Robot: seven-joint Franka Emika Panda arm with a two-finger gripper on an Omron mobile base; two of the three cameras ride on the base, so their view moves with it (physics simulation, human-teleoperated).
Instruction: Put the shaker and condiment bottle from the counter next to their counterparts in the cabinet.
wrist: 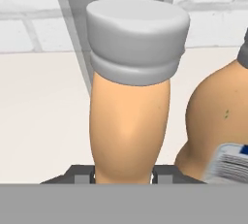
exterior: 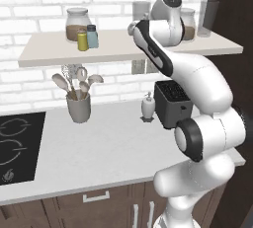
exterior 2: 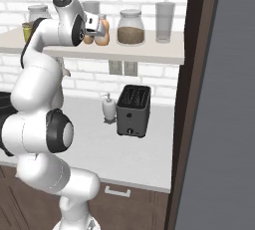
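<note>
I see the wide pale grey-white counter across the lower half of the left base view, with the long pale beige shelf board above it against white brick. In the right base view my white arm fills the left side, its gripper raised to the shelf at upper left, clamped on the squat orange condiment bottle with its light grey cap. In the hand view that bottle stands centre, gripped low at its sides, with its orange twin bottle just beside it at right. The tiny yellow-green shaker stands on the shelf at upper left, touching the teal-blue shaker.
</note>
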